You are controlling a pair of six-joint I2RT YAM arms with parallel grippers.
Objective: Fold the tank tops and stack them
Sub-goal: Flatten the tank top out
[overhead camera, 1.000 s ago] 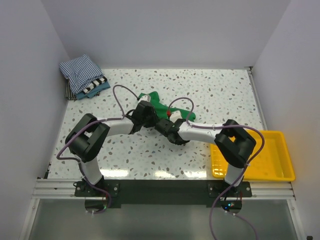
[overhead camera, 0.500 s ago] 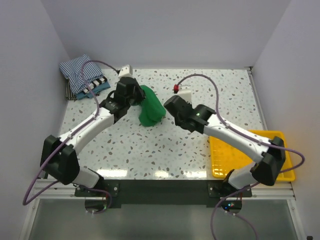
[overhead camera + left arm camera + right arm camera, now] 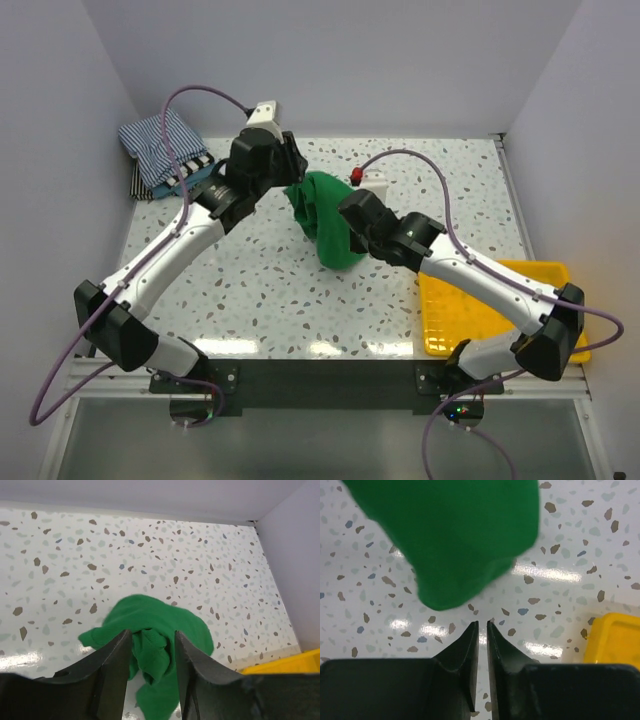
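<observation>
Here, the left end effector (image 3: 152, 641) is open, with the green tank top (image 3: 325, 225) loose beyond its fingertips, over the bench (image 3: 250, 300) near the centre of the overhead view. The top is a crumpled bundle, its long axis running from the upper left, at the left fingers, down to the lower right. Whether its low end touches the bench cannot be told. The right end effector (image 3: 482, 626) has its fingers pressed almost together with nothing between them. It sits just beside the bundle's right flank. In its own view the cloth fills the upper left, just beyond the fingertips, so the right arm looks best placed to take a corner. The folded tank tops (image 3: 165, 150) are stacked at the upper left, partly behind the left arm in the overhead view, and the yellow tray (image 3: 545, 330) is at the lower right.
</observation>
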